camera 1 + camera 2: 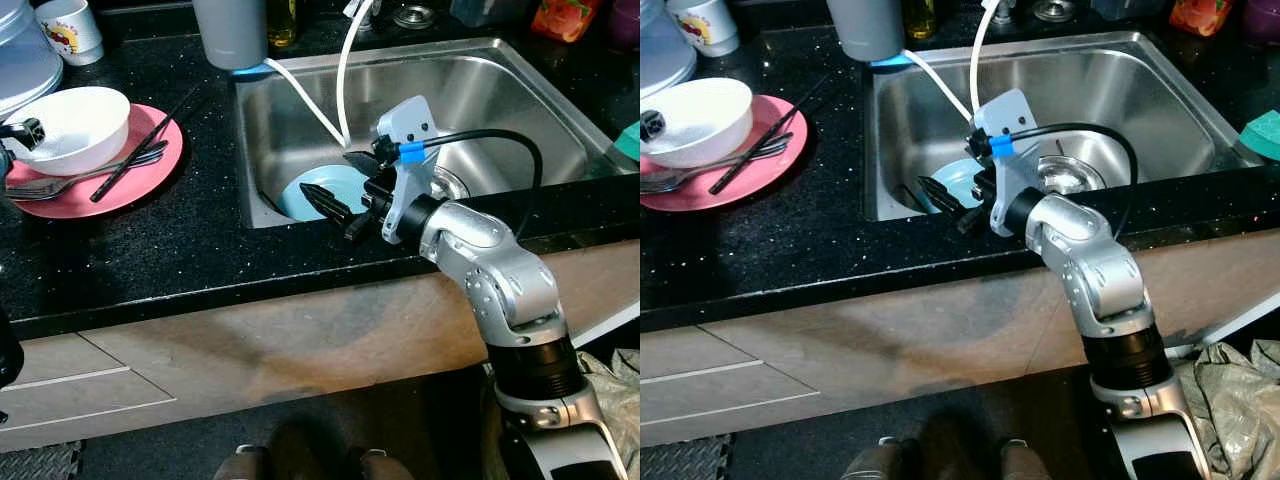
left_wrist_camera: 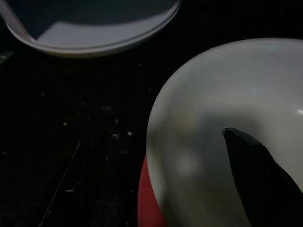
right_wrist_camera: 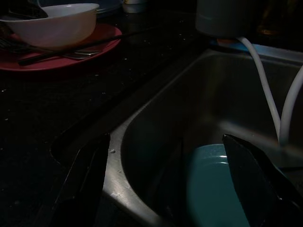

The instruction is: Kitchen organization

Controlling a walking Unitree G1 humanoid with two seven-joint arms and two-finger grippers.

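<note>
1. Currently the right tool (image 1: 335, 185) hangs over the near-left corner of the sink (image 1: 520, 100), fingers spread wide, gripping nothing.
2. Blue plate (image 1: 330, 190) lies in the sink just under it; lower one finger under the rim, then close.
3. Left tool (image 1: 28, 130) is at the white bowl (image 1: 75, 125) on the pink plate (image 1: 150, 165), left of the sink; can't tell its opening.
4. Avoid the white hoses (image 1: 345, 80).
</note>
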